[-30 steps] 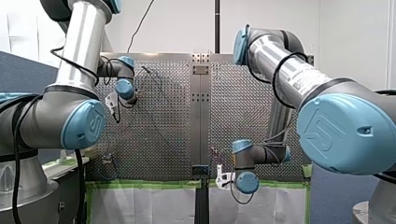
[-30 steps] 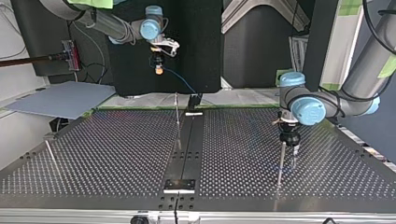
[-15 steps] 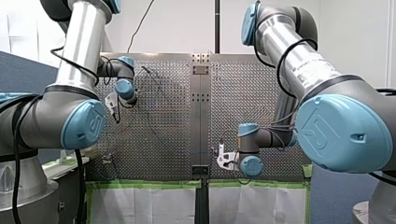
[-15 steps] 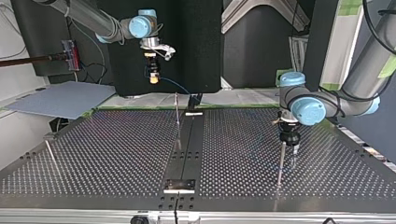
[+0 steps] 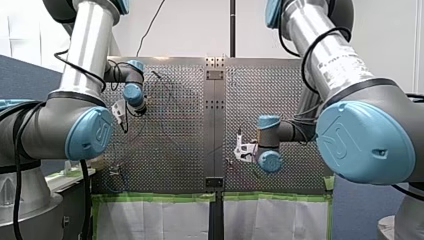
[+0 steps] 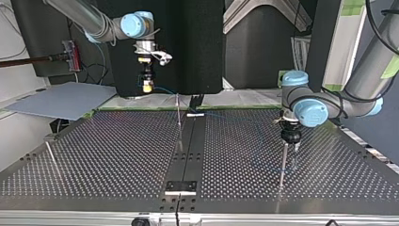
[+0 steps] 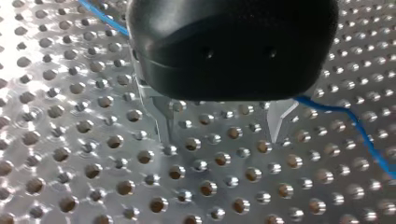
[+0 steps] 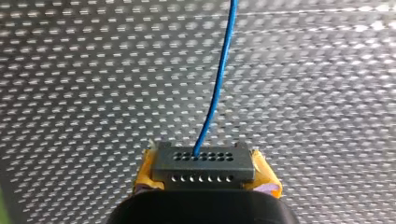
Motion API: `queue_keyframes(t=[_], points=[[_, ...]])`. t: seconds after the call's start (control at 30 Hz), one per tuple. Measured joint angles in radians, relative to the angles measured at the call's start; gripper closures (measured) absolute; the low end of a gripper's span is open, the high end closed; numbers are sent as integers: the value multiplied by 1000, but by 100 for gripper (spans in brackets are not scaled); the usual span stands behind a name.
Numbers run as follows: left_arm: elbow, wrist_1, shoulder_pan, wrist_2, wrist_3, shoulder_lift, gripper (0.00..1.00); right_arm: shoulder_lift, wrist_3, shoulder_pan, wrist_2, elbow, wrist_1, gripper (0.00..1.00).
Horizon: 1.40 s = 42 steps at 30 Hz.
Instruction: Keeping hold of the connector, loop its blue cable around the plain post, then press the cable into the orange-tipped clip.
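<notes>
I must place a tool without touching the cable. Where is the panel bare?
Top view: the widest bare patch lies between the leaning post at the left and the middle post. The right half is crowded: the blue cable crosses it, near my left gripper and a third post.

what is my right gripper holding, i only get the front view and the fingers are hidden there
observer: In the right wrist view the right gripper is shut on a grey connector, pinched between its yellow pads.
operator: is the cable plugged into it
observer: Yes. The blue cable comes out of one of the connector's holes and runs ahead over the perforated panel.
operator: ok and my left gripper, got anything
observer: No. In the left wrist view the left gripper is open, with nothing between its metal fingers; the cable only passes beside it.
</notes>
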Motion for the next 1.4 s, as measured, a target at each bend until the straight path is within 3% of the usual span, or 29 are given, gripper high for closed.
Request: queue_keyframes(t=[0.2, 0.4, 0.63, 0.87, 1.17, 1.4], points=[[0, -57, 1, 2, -47, 2, 0, -43, -3, -1, 1, 2, -5, 100], [0, -76, 15, 10, -102, 19, 0, -20, -9, -1, 8, 4, -4, 100], [-13, -43, 32, 24, -176, 28, 0, -10, -15, -1, 12, 8, -6, 100], [-78, 23, 51, 63, -251, 49, 0, -8, -17, -1, 13, 8, -6, 100], [-165, 112, 59, 66, -339, 51, 0, -8, -17, 3, 13, 8, -6, 100], [-182, 179, 57, 64, -337, 15, 0, -7, -17, 4, 13, 8, -5, 100]])
